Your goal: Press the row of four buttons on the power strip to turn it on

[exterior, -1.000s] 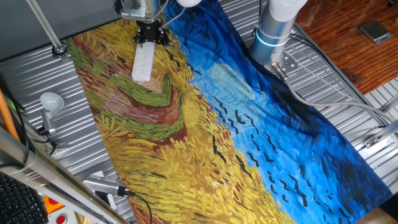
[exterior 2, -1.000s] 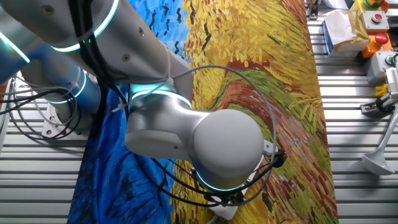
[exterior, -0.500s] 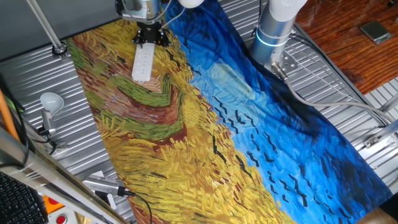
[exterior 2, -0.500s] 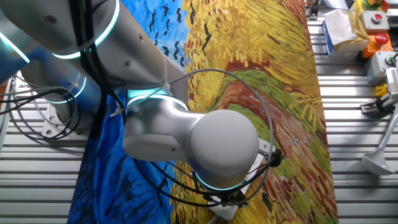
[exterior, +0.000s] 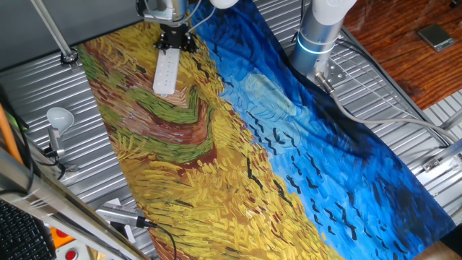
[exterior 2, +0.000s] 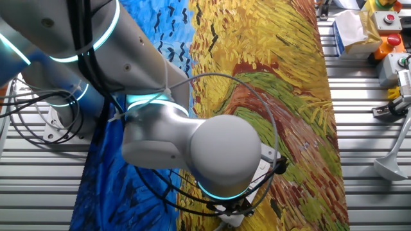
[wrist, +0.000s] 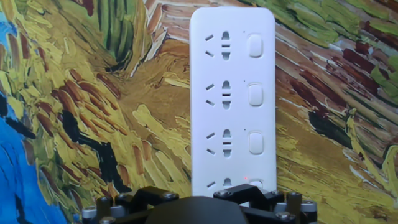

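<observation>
The white power strip [exterior: 165,72] lies on the yellow part of the painted cloth, near the top, left of centre, of one fixed view. In the hand view the power strip [wrist: 232,93] runs straight away from the camera. The four buttons sit along its right side: three show whole [wrist: 255,45] [wrist: 255,94] [wrist: 255,142], and the nearest [wrist: 255,183] is half hidden by the hand, with a tiny red dot beside it. My gripper [exterior: 173,40] hangs over the strip's near end. Only its black body [wrist: 193,208] shows, and the fingertips are hidden. In the other fixed view the arm [exterior 2: 192,141] covers the strip.
The painted cloth [exterior: 253,144] covers the slatted metal table. A white ladle lies at the left, a metal post [exterior: 68,54] behind it. The arm's base [exterior: 317,36] stands at the back. Boxes and an orange-red button [exterior 2: 385,25] lie beside the cloth.
In the other fixed view the arm's elbow has drifted slightly left and down. The gripper stays over the same end of the strip.
</observation>
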`<state>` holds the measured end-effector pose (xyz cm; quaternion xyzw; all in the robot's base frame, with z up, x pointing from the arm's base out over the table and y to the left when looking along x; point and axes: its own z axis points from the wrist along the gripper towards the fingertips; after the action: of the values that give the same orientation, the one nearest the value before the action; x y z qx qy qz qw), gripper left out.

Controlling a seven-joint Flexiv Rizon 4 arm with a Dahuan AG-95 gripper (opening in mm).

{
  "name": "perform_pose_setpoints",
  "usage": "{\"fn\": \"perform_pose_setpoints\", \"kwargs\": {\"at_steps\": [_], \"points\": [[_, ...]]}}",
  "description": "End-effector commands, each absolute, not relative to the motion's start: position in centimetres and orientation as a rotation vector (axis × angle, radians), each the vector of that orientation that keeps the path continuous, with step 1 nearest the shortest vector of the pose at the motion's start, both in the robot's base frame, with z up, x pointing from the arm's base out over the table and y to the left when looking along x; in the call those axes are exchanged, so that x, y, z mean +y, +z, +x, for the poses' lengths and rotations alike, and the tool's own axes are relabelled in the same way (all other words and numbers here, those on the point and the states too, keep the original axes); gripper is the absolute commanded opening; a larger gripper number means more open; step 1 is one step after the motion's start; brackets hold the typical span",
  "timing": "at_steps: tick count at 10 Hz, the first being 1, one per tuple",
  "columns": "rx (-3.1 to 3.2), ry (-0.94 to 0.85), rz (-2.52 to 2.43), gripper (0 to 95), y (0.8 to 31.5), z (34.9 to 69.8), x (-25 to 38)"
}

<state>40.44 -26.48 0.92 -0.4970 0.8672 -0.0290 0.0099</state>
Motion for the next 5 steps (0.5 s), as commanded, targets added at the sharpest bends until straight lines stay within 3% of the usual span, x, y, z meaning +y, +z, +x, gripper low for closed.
{"fn": "perform_pose_setpoints", "kwargs": {"at_steps": [1,5], "points": [[2.708,-0.101,-1.547,95.0,0.38,40.54,-26.52],[2.7,-0.113,-1.546,95.0,-0.01,40.53,-26.53]]}}
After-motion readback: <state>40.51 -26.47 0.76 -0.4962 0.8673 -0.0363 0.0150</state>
